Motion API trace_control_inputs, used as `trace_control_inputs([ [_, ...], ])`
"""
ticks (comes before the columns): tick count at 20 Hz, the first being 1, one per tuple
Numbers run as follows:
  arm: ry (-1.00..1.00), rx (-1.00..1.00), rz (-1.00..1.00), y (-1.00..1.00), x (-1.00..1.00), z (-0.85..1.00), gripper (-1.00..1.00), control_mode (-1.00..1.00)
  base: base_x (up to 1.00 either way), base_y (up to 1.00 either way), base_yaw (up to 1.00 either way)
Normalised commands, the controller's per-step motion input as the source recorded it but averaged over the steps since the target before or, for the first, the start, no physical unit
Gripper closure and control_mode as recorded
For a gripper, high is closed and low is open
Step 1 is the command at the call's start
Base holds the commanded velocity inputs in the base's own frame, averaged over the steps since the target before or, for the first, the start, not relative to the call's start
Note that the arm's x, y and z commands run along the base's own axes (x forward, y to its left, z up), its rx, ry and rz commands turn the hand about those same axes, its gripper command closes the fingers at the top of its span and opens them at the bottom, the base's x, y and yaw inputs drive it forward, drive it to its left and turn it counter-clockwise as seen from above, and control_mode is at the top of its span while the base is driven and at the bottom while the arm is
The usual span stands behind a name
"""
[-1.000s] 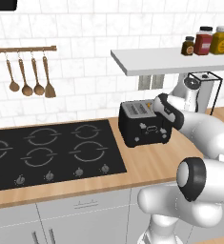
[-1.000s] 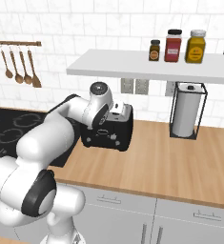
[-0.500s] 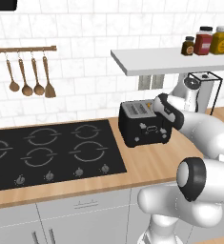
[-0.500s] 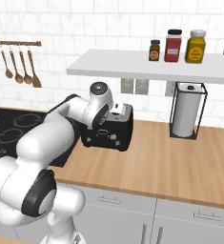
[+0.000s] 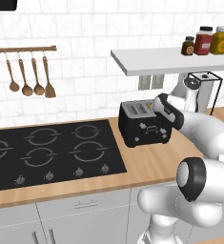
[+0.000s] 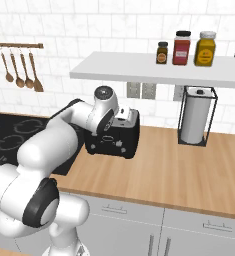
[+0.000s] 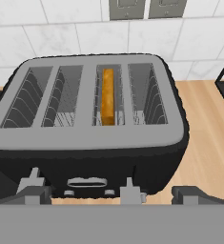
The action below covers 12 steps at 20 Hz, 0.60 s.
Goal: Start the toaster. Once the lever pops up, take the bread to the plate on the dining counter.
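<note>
The black toaster (image 5: 143,127) (image 6: 114,136) stands on the wood counter by the wall. From above, the hand view looks down on the toaster (image 7: 85,138) and its silver slots. The bread (image 7: 107,97) stands on edge in a slot right of centre, its top up at the slot opening. My gripper (image 7: 113,196) hovers just above the toaster's front edge, open, with its fingertips (image 7: 35,193) wide apart and nothing between them. My hand (image 5: 164,110) (image 6: 120,117) sits at the toaster's near top side. The plate and the dining counter are out of view.
A black cooktop (image 5: 46,152) lies left of the toaster. A paper towel holder (image 6: 196,117) stands to its right under a white shelf (image 6: 154,70) with three jars. Wooden utensils (image 5: 27,78) hang on the tiled wall. Bare counter stretches right of the toaster.
</note>
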Motion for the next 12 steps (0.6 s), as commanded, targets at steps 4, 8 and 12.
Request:
trace_control_inputs([
  [4, 0.00, 0.00, 0.00, 0.00, 0.00, 0.00, -1.00, -1.00, 0.00, 0.00, 0.00],
  [8, 0.00, 0.00, 0.00, 0.00, 0.00, 0.00, -1.00, -1.00, 0.00, 0.00, 0.00],
  [12, 0.00, 0.00, 0.00, 0.00, 0.00, 0.00, -1.00, -1.00, 0.00, 0.00, 0.00],
])
